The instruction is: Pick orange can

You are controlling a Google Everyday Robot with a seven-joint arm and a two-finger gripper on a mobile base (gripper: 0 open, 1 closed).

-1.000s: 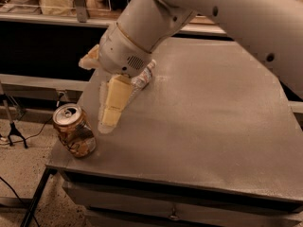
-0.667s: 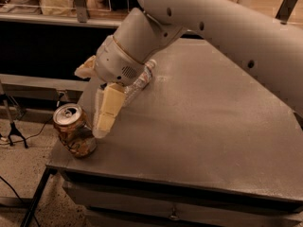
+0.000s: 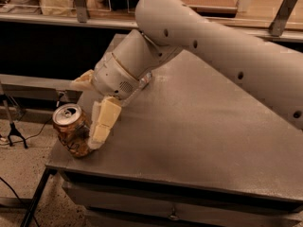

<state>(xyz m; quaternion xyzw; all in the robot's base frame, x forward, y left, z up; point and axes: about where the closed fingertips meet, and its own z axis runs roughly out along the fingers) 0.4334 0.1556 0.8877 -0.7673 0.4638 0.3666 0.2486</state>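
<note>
I see the grey table (image 3: pixel 199 131) under my arm (image 3: pixel 227 46), which reaches to the near left corner; there the gripper (image 3: pixel 88 112) is spread apart, one finger (image 3: pixel 103 124) touching the orange can (image 3: pixel 72 137)

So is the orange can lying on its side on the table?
No, the orange can stands roughly upright, silver top up, at a front corner of the table, with the gripper close beside it.
</note>
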